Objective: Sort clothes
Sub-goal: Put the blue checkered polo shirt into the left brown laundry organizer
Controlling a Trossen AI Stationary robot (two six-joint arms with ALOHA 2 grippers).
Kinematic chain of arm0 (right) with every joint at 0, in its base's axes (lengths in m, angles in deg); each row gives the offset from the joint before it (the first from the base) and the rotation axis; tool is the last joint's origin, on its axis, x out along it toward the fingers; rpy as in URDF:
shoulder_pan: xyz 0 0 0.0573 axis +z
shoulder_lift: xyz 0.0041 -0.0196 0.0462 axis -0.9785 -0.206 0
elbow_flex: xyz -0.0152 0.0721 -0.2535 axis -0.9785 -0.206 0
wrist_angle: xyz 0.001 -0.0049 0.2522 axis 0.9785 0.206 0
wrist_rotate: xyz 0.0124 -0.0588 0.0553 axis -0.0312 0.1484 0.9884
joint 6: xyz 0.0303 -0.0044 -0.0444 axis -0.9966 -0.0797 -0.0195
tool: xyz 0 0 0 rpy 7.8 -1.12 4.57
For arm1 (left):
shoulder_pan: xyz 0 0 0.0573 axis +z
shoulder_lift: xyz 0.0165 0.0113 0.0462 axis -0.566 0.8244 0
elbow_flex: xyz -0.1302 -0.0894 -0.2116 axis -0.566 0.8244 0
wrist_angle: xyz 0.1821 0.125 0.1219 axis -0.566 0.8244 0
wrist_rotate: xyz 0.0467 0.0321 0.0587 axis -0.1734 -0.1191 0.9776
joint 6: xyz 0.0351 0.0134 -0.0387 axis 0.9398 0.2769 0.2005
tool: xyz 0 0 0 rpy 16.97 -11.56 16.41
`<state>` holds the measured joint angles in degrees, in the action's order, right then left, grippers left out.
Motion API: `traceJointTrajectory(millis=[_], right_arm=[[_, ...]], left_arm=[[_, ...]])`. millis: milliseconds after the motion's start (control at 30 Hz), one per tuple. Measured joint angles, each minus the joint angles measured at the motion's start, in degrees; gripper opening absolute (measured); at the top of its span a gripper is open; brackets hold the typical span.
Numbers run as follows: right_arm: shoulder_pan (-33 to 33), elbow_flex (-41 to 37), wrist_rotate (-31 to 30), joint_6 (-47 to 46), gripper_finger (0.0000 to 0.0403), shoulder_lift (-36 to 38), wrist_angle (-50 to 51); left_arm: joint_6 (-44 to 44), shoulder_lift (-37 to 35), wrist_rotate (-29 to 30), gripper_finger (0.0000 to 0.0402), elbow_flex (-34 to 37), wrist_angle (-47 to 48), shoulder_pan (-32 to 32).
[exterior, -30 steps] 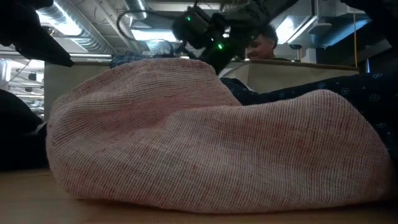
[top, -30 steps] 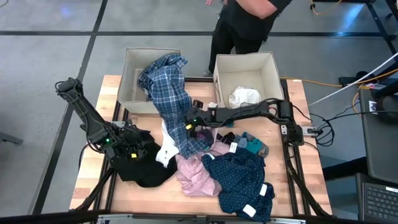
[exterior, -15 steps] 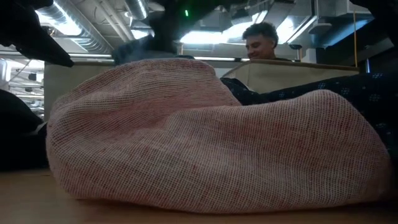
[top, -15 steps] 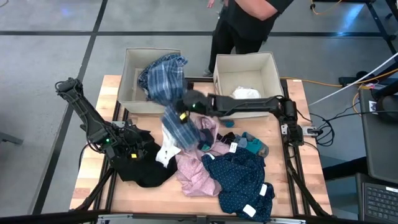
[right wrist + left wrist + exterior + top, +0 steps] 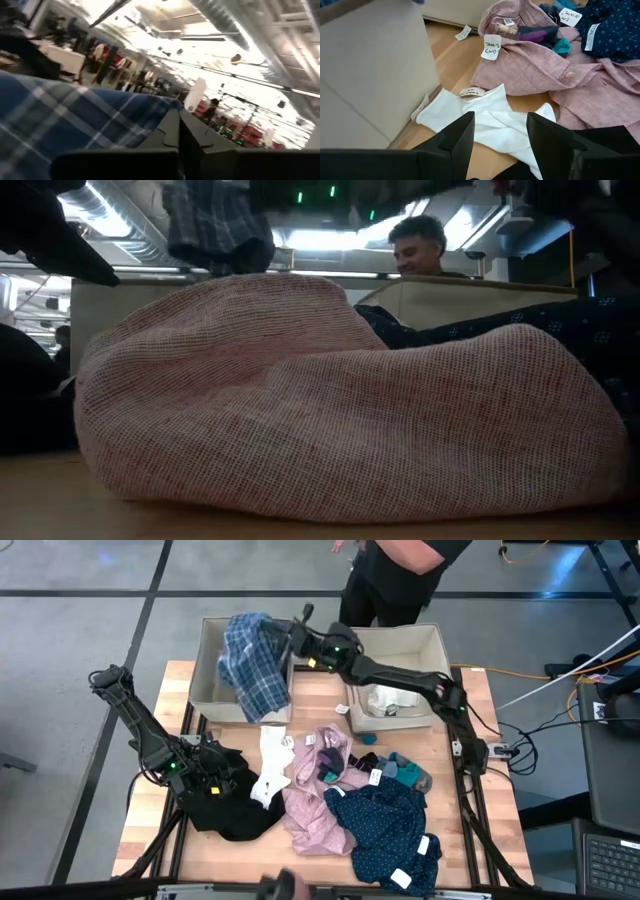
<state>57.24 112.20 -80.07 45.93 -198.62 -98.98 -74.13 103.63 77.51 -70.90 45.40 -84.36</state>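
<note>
The blue plaid shirt hangs in the air over the left beige bin, held up by my right gripper; it also shows in the low view and the right wrist view. My left gripper is open over the black garment at the table's left, beside a white garment. A pink garment, a navy dotted piece and teal socks lie on the table. My right gripper is shut on a bunched part of the plaid shirt near its top, pinched between the two fingers. The shirt is lifted clear of the table and hangs slack below the gripper over the left bin.
The right beige bin holds a white garment. A person stands behind the table's far edge. Small paper tags lie on the wood.
My right gripper has swung up and toward the table's far left, from the pile at the middle to above the left bin. The plaid shirt has been lifted clear of the pile and carried along, now hanging over the bin.
</note>
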Motion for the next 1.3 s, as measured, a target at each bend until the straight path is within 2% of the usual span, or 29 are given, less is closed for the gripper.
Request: traceJointTrajectory(millis=[233,367,500,633,800,933,967,1200,1300], right_arm=[[-3.9,0.9,-0.1,-14.9,0.0001,-8.4,-1.0],[-3.4,0.8,0.1,-17.5,0.0017,-9.7,2.2],[-2.8,0.9,-1.1,-17.5,0.0073,-9.5,2.5],[-2.4,2.7,-1.5,-17.4,0.0153,-9.4,6.1],[-1.1,10.7,-2.1,-15.6,0.0241,-8.3,23.8],[-1.1,20.0,-2.6,-15.8,0.0279,-8.2,45.5],[-1.1,21.5,-2.1,-15.7,0.0284,-8.2,49.5],[0.9,18.8,-1.5,-14.2,0.0292,2.5,66.1],[0.7,18.8,-1.9,-14.4,0.0289,3.9,71.5]], left_arm=[[-0.2,0.0,1.8,0.0172,0.0,0.0,0.0],[-0.2,0.0,1.8,0.0172,0.0,0.1,0.0],[0.0,0.0,1.9,0.0172,0.0,0.3,0.0],[0.0,0.0,2.3,0.0172,0.0,0.3,0.0],[0.5,0.0,2.3,0.0172,0.0,0.3,0.0],[1.1,0.0,2.3,0.0172,0.0,0.3,0.0],[1.1,0.0,2.3,0.0172,0.0,0.3,0.0],[1.3,0.0,2.4,0.0172,0.0,0.8,0.0],[2.1,0.0,2.8,0.0172,0.0,0.7,0.0]])
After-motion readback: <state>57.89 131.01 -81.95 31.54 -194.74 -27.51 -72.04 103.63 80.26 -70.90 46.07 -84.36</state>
